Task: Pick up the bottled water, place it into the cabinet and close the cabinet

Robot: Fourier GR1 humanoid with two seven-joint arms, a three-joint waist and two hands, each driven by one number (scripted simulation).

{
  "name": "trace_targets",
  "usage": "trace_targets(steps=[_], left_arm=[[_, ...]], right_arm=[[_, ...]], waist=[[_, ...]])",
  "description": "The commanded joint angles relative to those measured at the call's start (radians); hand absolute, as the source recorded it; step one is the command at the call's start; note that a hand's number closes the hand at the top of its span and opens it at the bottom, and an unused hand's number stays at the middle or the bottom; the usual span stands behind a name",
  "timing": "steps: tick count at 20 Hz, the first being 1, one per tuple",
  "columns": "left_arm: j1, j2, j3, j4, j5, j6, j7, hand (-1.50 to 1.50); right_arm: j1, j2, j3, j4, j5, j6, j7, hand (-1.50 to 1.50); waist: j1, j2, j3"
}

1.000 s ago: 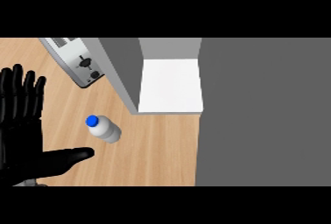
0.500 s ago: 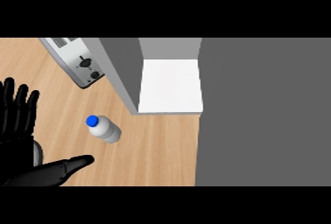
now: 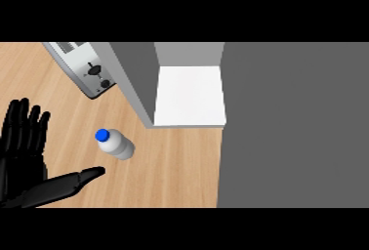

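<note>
The bottled water [image 3: 116,144] is a small white bottle with a blue cap, standing on the wooden counter [image 3: 173,171] with its cap toward the upper left. My left hand [image 3: 24,158] is at the view's left edge, open, fingers straight and pointing up. Its thumb [image 3: 75,180] stretches right and ends just below the bottle without touching it. The cabinet [image 3: 189,95] stands open above and right of the bottle, showing a white shelf. Its grey side panel [image 3: 135,78] runs down to a corner near the bottle. My right hand does not show.
A silver toaster [image 3: 86,73] sits at the upper left, against the cabinet's side panel. A wide grey surface [image 3: 292,127] fills the right part of the view, bordering the counter's right edge.
My left hand has slid down toward the view's lower edge, still open. The bottle and the cabinet have not moved.
</note>
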Motion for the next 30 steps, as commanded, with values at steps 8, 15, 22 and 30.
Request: trace_targets(steps=[8,15,22,30], left_arm=[[0.026,-0.011,0.061,0.308,0.117,-0.105,-0.157,-1.5],[-0.098,-0.008,0.158,0.617,0.192,-0.132,-0.287,-1.5],[-0.169,0.02,0.213,0.984,0.202,-0.246,-0.557,-1.5],[-0.3,0.04,0.215,1.317,0.159,-0.333,-0.785,-1.5]], right_arm=[[0.188,-0.067,-0.002,-0.2,-0.036,0.05,-0.041,-1.5],[0.345,-0.082,0.064,-0.17,0.019,0.081,-0.203,-1.5],[0.331,-0.082,0.071,-0.148,0.049,0.061,-0.238,-1.5],[0.346,-0.109,0.093,-0.139,0.086,0.035,-0.245,-1.5]], waist=[[-0.008,0.0,0.0],[-0.026,-0.002,0.0],[-0.017,0.002,-0.001],[-0.015,0.005,-0.002]])
